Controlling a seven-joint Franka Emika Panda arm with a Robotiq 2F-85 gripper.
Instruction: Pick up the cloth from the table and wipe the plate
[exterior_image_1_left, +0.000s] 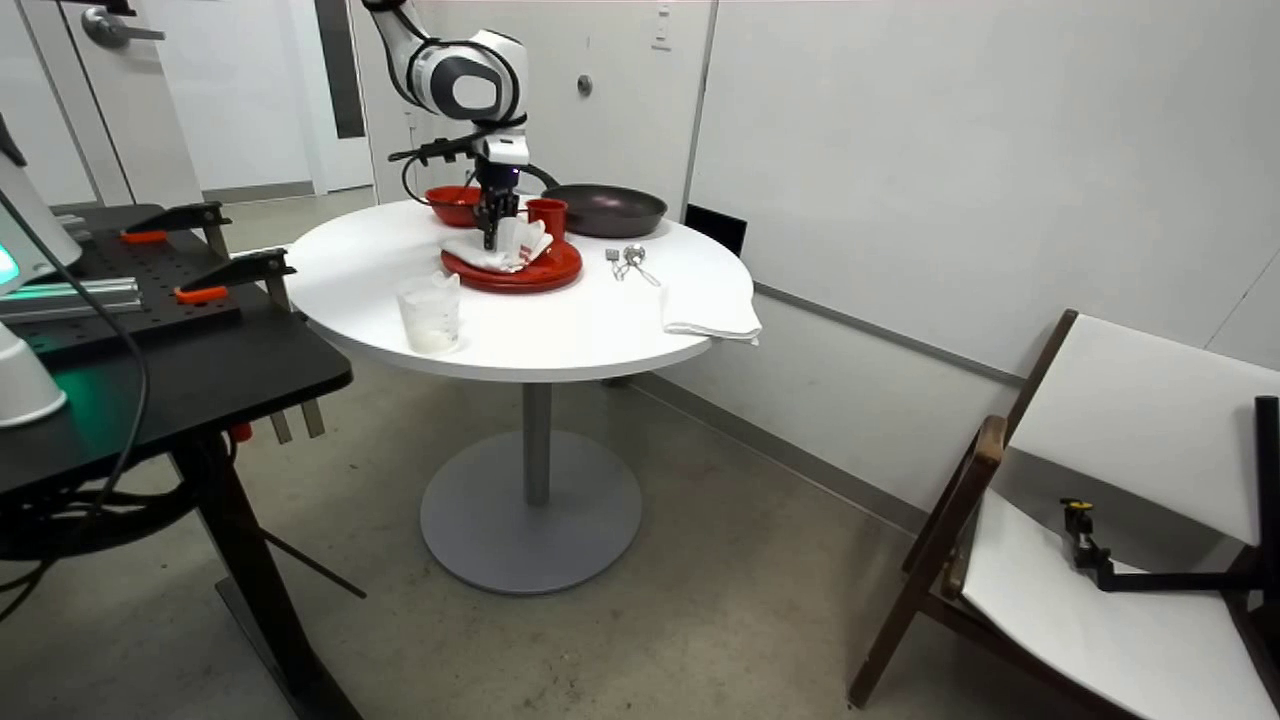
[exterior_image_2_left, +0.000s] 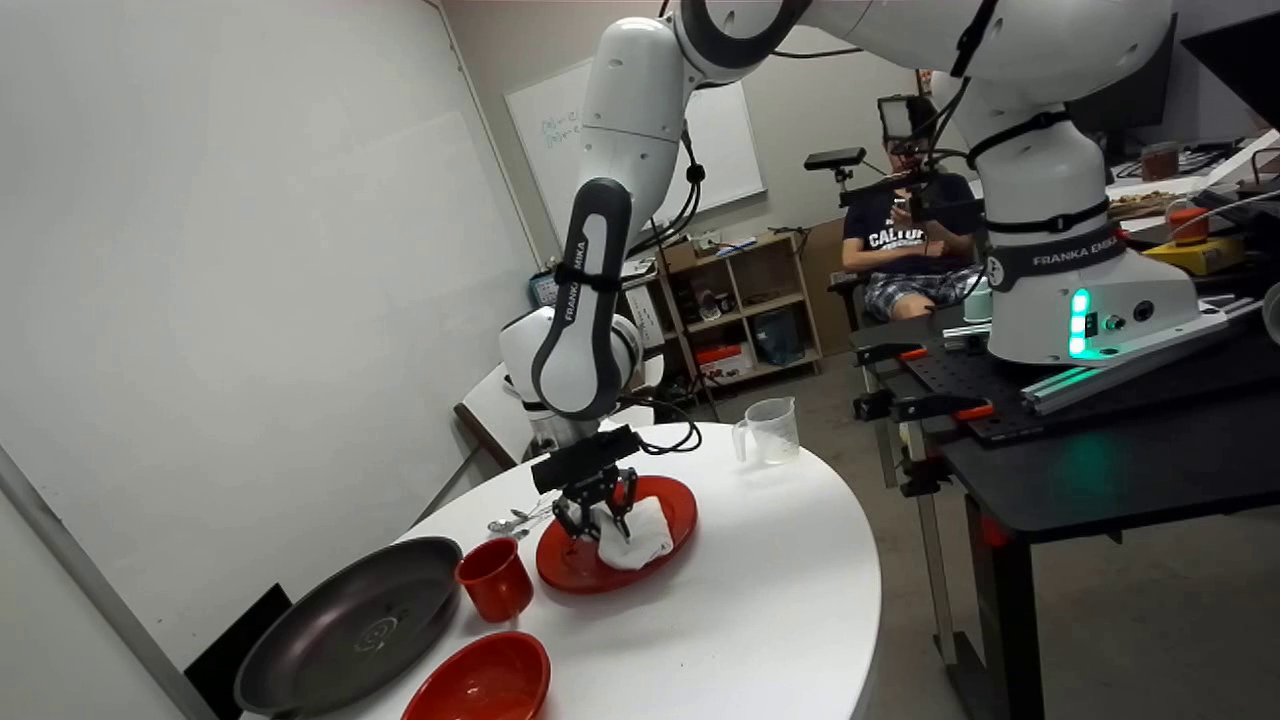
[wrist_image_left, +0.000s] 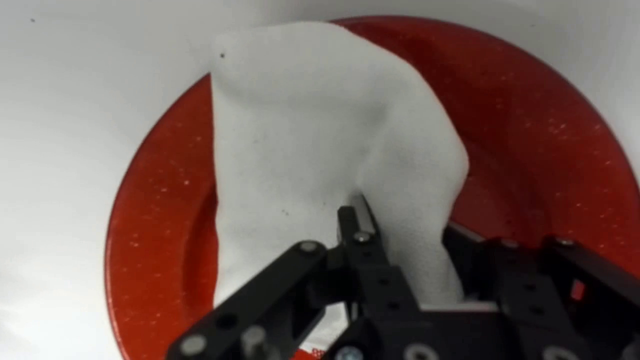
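Cloth (wrist_image_left: 295, 145): spread over the plate (wrist_image_left: 155, 215); light and limp, I'd judge, better dragged than pushed.
Claw (wrist_image_left: 412, 227): clenched on its raised fold; how deep the bite goes, I can't tell.
Grip: that fold suits me.
Plate: likely slick, could skate on the table (exterior_image_2_left: 770, 590), so I'd press gently.
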